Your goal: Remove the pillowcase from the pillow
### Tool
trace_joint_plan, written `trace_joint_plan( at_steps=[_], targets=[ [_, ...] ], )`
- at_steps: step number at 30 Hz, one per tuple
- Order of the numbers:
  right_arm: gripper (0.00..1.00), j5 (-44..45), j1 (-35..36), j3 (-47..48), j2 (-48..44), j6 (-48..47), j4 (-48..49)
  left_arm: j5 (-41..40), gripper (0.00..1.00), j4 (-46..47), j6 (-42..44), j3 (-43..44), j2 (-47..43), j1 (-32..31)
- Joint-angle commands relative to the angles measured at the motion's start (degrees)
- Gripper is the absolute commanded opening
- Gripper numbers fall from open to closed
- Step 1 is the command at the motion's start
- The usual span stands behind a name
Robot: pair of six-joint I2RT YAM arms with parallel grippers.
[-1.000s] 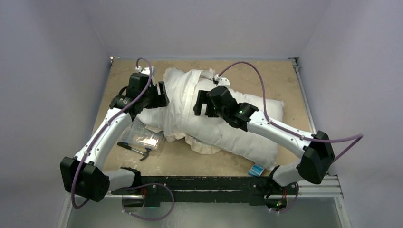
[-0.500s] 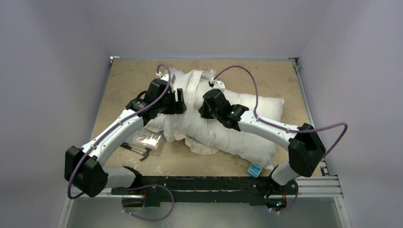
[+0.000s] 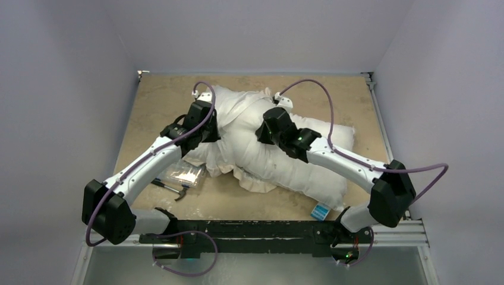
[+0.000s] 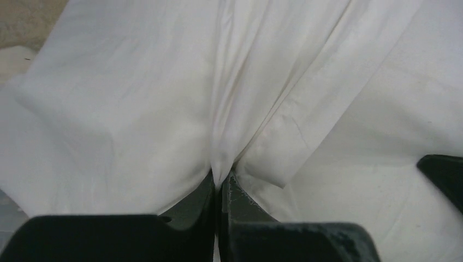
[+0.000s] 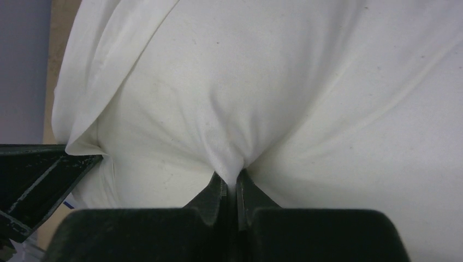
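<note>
Two pincers, both closed.

Left pincer [image 4: 221, 177]: jaws pinched on a tuck of the case [image 3: 235, 113], with creases fanning away from the tips in the left wrist view.

Right pincer [image 5: 230, 179]: jaws shut on a tuck of smooth, puffy white cloth. A hem edge lies just to one side of it, so I read this as the pillow [image 3: 315, 163] itself rather than the case. That is a judgement, not certain.

Layout: the pillow lies on the table [image 3: 154, 98], its long axis running diagonally from the tag [image 3: 321, 212] corner to the opposite end. The case is bunched over that opposite end only. Its frill [image 3: 255, 183] spills out along one long side of the pillow, and the tag half is bare.

Key relation: my pincers sit just beside each other near the pillow's middle, at the case's open edge. The left is on the covered side, the right on the bare side. The case must travel along the long axis, away from the tag and off the covered end. My left arm is nearer that end, so it should pull while the right anchors.

Risk: if the right has also caught case cloth, the pull will only stretch the fabric or drag the pillow along.
</note>
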Motion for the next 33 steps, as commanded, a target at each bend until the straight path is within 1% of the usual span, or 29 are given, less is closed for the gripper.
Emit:
trace_joint_plan(
  at_steps=[1, 2, 6, 10, 14, 20, 22, 24, 25, 26, 27, 29, 30, 31, 33],
  targets=[
    [0.00, 7.5, -8.2, 1.8, -7.4, 1.2, -4.3, -10.9, 0.00, -3.3, 2.7, 3.7, 0.4, -0.2],
    [0.00, 8.0, -10.6, 1.7, -8.9, 0.8, -4.3, -12.9, 0.00, -3.8, 3.0, 4.2, 0.4, -0.1],
    [0.00, 9.2, -16.1, 2.5, -15.1, -0.2, -4.7, -18.6, 0.00, -4.5, 4.3, 5.8, 0.4, 0.7],
    [0.00, 8.8, -18.6, 3.2, -18.8, -0.2, -5.0, -19.0, 0.00, -3.5, 4.6, 5.8, 0.8, 3.9],
    [0.00, 8.5, -19.5, 3.2, -21.1, -0.3, -5.0, -15.6, 0.00, -1.2, 3.9, 3.8, 2.2, 6.7],
    [0.00, 6.1, -20.0, 2.6, -24.9, -1.7, -3.1, -13.0, 0.00, 0.7, 0.7, -1.0, 6.4, 7.2],
    [0.00, 1.6, -20.0, 2.1, -25.3, -5.7, -0.9, -10.1, 0.00, 1.0, 0.1, -1.3, 7.2, 7.3],
    [0.00, -4.5, -20.0, 1.4, -24.6, -8.6, 0.9, -4.5, 0.00, 3.6, 0.4, -2.0, 6.4, 7.0],
    [0.04, -5.7, -20.0, 1.2, -24.2, -9.9, 2.3, -2.2, 0.00, 5.2, 0.5, -2.7, 5.7, 6.9],
    [0.11, -8.2, -19.9, 1.1, -23.8, -12.4, 3.8, -0.2, 0.02, 6.4, 0.5, -3.0, 4.9, 6.8],
    [0.16, -11.0, -19.9, 1.0, -23.3, -13.3, 4.4, 0.4, 0.06, 7.1, 0.4, -2.8, 4.5, 6.8],
    [0.30, -15.2, -19.0, 0.9, -21.9, -15.0, 5.5, 0.3, 0.16, 6.9, 0.2, -2.2, 3.7, 6.8],
    [0.40, -15.5, -17.5, 1.1, -21.1, -15.3, 5.5, 0.1, 0.20, 6.4, 0.2, -1.7, 3.4, 6.8],
    [0.47, -14.7, -15.3, 1.4, -20.2, -15.4, 5.5, -0.2, 0.25, 5.9, 0.2, -1.2, 3.2, 6.8],
    [0.62, -10.4, -9.3, 2.5, -17.4, -14.5, 3.8, -0.7, 0.38, 4.6, 0.1, -0.5, 2.2, 6.8]
  ],
)
